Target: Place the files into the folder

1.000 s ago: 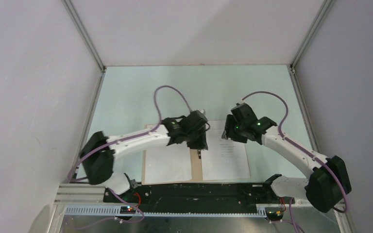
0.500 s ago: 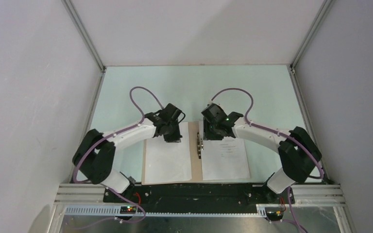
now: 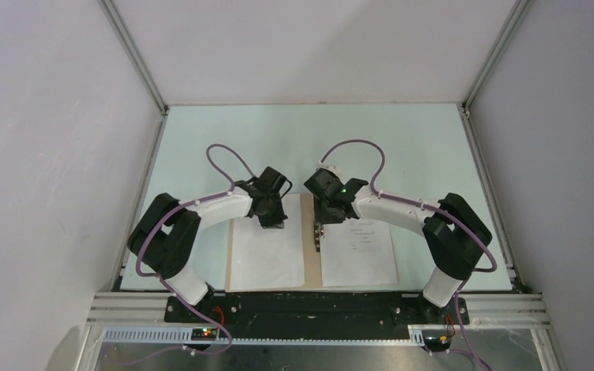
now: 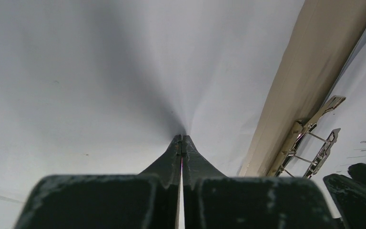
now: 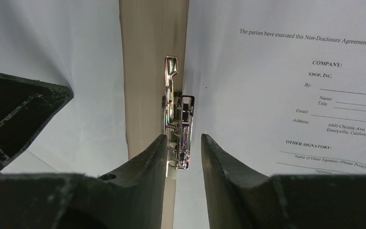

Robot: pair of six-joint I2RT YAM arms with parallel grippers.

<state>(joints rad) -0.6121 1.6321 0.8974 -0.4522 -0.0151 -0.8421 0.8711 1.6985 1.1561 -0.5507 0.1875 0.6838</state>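
Note:
The tan folder [image 3: 312, 267] lies open and flat on the table. A blank sheet [image 3: 267, 259] covers its left half and a printed sheet [image 3: 360, 255] its right half. The metal clip [image 3: 319, 238] sits on the spine between them. My left gripper [image 3: 275, 224] is shut, its tips [image 4: 181, 138] resting on the blank sheet [image 4: 100, 71] near its top edge. My right gripper [image 3: 321, 224] is open a little, and its jaws [image 5: 183, 140] are over the far end of the clip [image 5: 176, 109], beside the printed sheet [image 5: 276, 95].
The pale green tabletop [image 3: 317, 139] stretches behind the folder. Grey walls with aluminium posts close in both sides and the back. A black rail [image 3: 309, 305] runs along the near edge by the arm bases. The left gripper's finger [image 5: 14, 109] shows close beside the right gripper.
My left gripper moved left from the spine onto the blank sheet's top. My right gripper moved left from the printed sheet's top edge to the clip on the spine.

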